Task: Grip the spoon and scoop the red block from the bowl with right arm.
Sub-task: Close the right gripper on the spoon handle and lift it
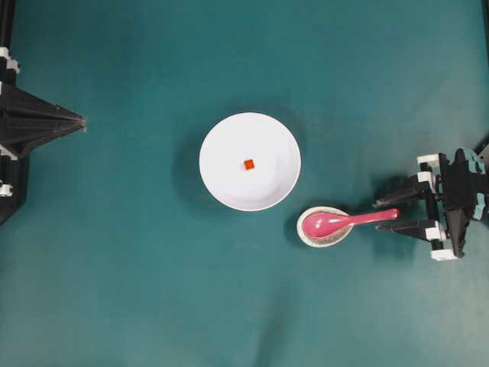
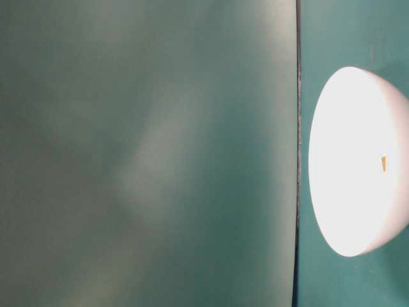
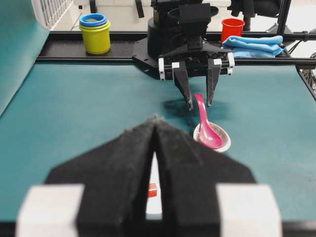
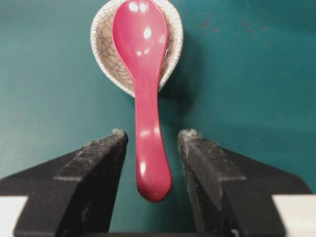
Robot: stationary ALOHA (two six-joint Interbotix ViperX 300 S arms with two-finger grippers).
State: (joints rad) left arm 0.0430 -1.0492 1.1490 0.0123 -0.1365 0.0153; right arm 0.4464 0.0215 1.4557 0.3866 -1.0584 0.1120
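The pink spoon point(image 1: 348, 222) lies with its scoop in a small speckled dish point(image 1: 309, 235) and its handle pointing right. My right gripper point(image 1: 377, 215) is open, its two fingers on either side of the handle's end point(image 4: 153, 173) with gaps on both sides. The red block point(image 1: 249, 164) sits near the middle of the white bowl point(image 1: 221, 138), up and left of the dish. My left gripper point(image 1: 82, 122) is shut at the far left, empty. In the left wrist view the block point(image 3: 152, 190) shows through the slit below the joined tips.
Beyond the table's far edge in the left wrist view stand stacked yellow and blue cups point(image 3: 95, 33), a red cup point(image 3: 232, 28) and a folded blue cloth point(image 3: 254, 44). Teal mat surrounds the bowl and dish.
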